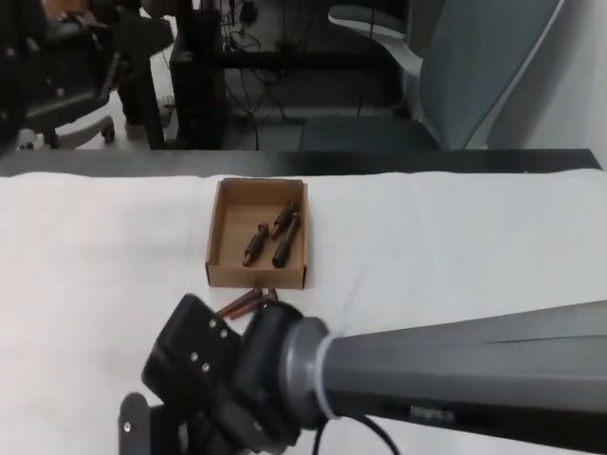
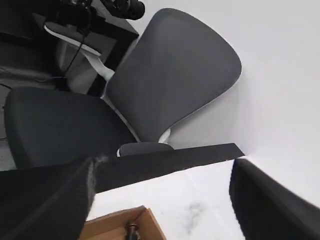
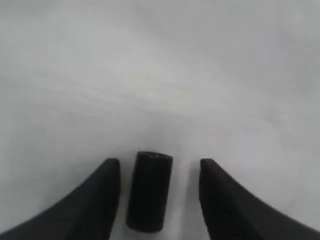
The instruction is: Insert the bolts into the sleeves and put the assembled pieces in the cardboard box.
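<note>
By the cardboard box (image 1: 256,275), bolts (image 1: 245,302) partly behind an arm (image 1: 455,370)

The right claw (image 3: 160,162) gapes narrowly, the left claw (image 2: 168,161) gapes wide.

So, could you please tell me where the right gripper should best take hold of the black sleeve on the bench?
Grip the sleeve across the middle of its curved sides, coming straight down from above. It lies flat on the bench, its long axis running between the open fingers of the right gripper, so closing there should hold it squarely.
</note>
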You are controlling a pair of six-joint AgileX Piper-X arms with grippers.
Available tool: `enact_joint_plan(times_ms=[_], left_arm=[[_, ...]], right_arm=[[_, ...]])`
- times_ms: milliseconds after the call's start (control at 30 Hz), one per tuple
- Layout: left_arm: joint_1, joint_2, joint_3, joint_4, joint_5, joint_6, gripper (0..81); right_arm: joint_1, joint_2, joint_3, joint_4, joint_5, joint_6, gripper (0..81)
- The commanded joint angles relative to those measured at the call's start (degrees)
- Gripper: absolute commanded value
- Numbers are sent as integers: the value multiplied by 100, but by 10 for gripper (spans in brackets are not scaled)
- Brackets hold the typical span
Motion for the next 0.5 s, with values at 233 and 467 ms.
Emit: enact_joint_plan(times_ms=[233, 467], left_arm=[[-128, -132, 536, 72, 167, 215, 700], [-60, -132, 1031, 282, 204, 495, 700]], right_arm=[[25, 60, -140, 437, 775, 304, 3], [-272, -1021, -140, 652, 732, 1102, 6]])
